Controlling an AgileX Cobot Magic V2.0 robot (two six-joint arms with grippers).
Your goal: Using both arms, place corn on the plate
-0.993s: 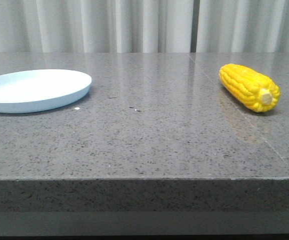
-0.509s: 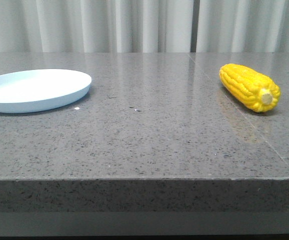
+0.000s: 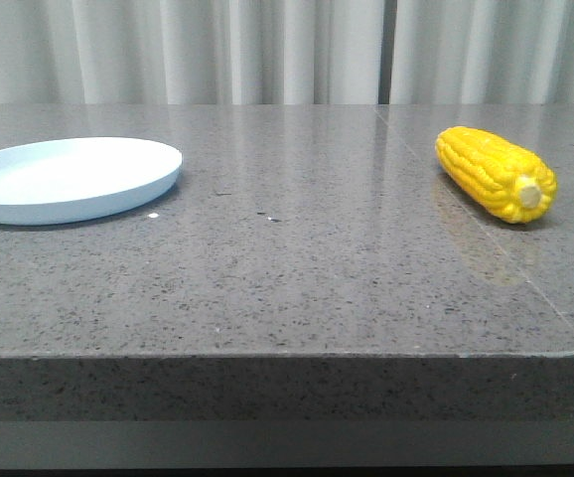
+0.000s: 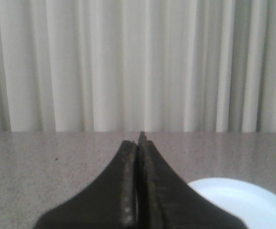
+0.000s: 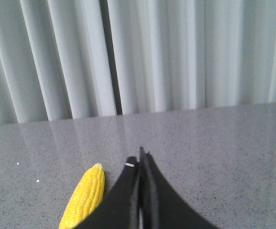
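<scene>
Front view: plate [image 3: 69, 179] far left on the grey table [image 3: 297, 278] | corn [image 3: 496, 173] far right, well apart, stub end nearer | left gripper [image 4: 138, 143] fingers pressed together, empty | right gripper [image 5: 141, 160] fingers pressed together, empty

Corn [image 3: 496, 173]: bright yellow, kernels in rows, pale stub end. Plate [image 3: 69, 179]: plain pale blue-white. Table [image 3: 297, 268]: grey stone, finely speckled dark. Curtain [image 3: 267, 50]: off-white, vertical folds. Gripper fingers [image 4: 128, 191]: black.
</scene>
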